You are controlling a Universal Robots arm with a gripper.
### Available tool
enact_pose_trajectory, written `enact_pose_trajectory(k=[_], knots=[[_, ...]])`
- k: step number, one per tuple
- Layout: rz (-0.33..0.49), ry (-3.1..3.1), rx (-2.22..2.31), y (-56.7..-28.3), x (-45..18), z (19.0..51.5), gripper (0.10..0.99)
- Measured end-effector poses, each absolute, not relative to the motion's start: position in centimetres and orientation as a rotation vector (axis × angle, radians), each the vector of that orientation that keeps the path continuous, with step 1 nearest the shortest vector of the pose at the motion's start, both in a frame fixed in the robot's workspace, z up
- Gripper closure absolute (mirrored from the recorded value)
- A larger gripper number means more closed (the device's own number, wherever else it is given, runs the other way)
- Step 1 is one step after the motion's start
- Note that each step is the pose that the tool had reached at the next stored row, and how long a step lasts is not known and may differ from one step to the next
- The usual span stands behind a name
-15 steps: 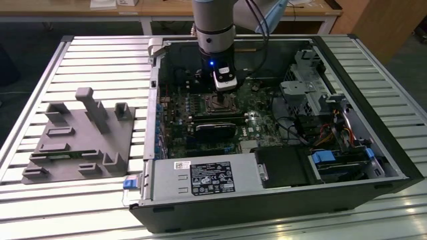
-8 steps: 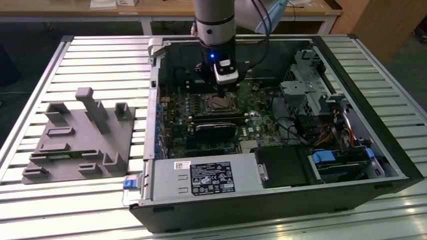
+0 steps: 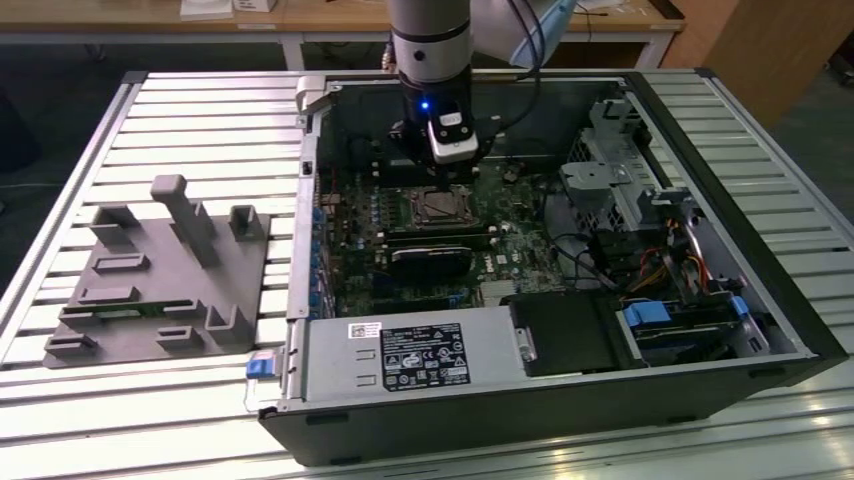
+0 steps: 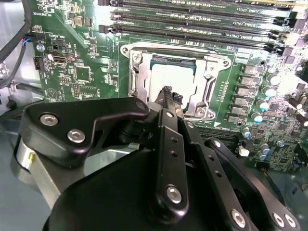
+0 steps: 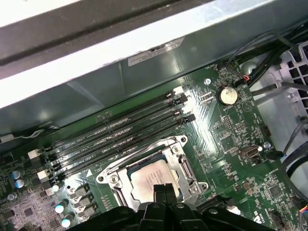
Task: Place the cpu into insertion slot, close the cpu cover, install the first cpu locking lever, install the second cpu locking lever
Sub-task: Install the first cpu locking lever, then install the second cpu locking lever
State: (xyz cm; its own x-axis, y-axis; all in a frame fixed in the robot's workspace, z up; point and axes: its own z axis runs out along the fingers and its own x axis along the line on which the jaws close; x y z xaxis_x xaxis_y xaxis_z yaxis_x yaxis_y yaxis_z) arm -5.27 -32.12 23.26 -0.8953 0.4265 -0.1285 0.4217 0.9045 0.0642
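The cpu [image 4: 175, 72] lies flat in the motherboard socket, its grey metallic top showing through the open middle of the cpu cover [image 4: 138, 79]. The silvery cover frame [image 5: 117, 177] lies down over the cpu [image 5: 147, 177]. My gripper [image 4: 170, 94] is shut, its black fingertips together just above the cover's edge and the cpu, with nothing between them. In the first wrist view the gripper [image 5: 161, 189] stands at the same edge. The exterior view shows the gripper [image 3: 454, 182] reaching down into the open case over the socket [image 3: 438, 206]. Thin wire levers run along the socket's sides.
Several black memory slots [image 5: 120, 132] run beside the socket. A black card [image 3: 430, 262] lies nearer the front, with the power supply [image 3: 407, 355] and drive bays [image 3: 667, 320] around it. A grey fixture [image 3: 160, 275] sits on the slatted table at the exterior view's left.
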Motion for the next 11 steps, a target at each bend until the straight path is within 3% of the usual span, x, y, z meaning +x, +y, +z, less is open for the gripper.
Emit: enact_pose_trajectory(k=[11], knots=[[0.052,2.929,0.656,-32.12,-5.27,23.41,0.980]])
